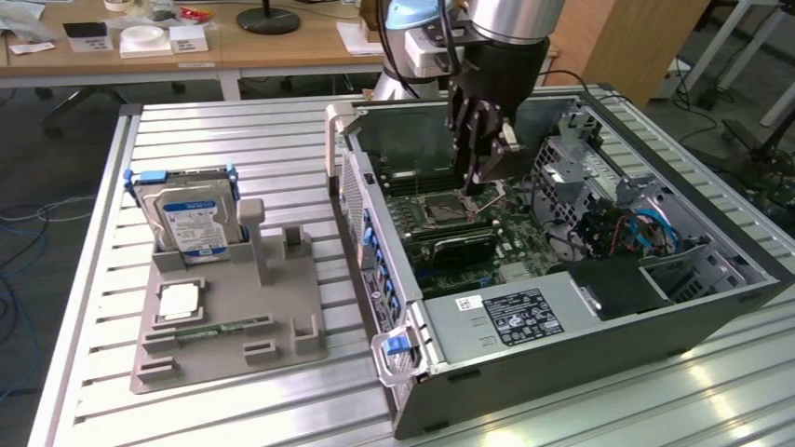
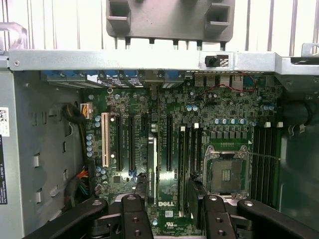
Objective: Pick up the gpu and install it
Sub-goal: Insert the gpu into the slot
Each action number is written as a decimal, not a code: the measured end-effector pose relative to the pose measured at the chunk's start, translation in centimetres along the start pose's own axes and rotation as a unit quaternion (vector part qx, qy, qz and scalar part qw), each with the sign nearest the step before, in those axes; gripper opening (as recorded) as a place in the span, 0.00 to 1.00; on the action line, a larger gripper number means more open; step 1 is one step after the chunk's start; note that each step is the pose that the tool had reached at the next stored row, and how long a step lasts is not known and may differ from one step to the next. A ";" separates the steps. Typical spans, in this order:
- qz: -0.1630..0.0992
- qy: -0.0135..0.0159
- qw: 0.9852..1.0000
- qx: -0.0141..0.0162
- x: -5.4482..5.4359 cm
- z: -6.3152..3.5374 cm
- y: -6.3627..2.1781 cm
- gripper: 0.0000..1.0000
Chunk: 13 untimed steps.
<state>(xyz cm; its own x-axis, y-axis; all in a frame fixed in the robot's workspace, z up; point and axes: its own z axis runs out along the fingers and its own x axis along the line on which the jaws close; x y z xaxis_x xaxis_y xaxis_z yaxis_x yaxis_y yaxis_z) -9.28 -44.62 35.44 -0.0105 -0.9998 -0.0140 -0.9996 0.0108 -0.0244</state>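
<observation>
The gpu (image 1: 457,246) is a thin dark card standing on edge in a long slot of the motherboard (image 1: 497,233) inside the open computer case (image 1: 546,363). In the wrist view the gpu (image 2: 151,169) shows as a narrow dark edge with small white lettering, among the black expansion slots. My gripper (image 1: 482,186) hangs in the case opening, well above the board, near the processor socket (image 1: 445,207) and a little behind the card. Its black fingers (image 2: 134,219) stand apart, and the gripper (image 2: 175,219) is open and holds nothing. In the wrist view the card's near end shows beside one finger.
To the exterior view's left, a grey holder (image 1: 236,326) carries a silver hard drive (image 1: 189,219) with a blue-white label and a small green memory stick (image 1: 205,329). Case walls, a drive cage (image 1: 584,177), cables and the power supply (image 1: 522,317) hem in the board. The processor socket (image 2: 227,174) lies beside the slots.
</observation>
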 end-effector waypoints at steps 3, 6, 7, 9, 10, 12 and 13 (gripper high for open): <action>0.000 0.000 1.000 0.000 0.0 0.22 0.00 0.46; 0.000 0.000 1.000 0.000 0.0 0.65 0.02 0.46; 0.000 0.000 1.000 0.000 0.0 0.79 0.02 0.46; 0.000 0.000 1.000 0.000 0.0 0.98 0.02 0.46; 0.000 0.000 1.000 0.000 0.0 1.06 0.03 0.46; 0.000 0.000 1.000 0.000 0.0 1.25 0.03 0.46; 0.000 0.000 1.000 0.000 0.0 1.36 0.03 0.46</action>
<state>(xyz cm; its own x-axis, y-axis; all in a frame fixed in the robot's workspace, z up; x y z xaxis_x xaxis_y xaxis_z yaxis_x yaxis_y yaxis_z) -9.28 -44.61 34.09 -0.0113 -0.9998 -0.0140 -0.9996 0.0116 -0.0245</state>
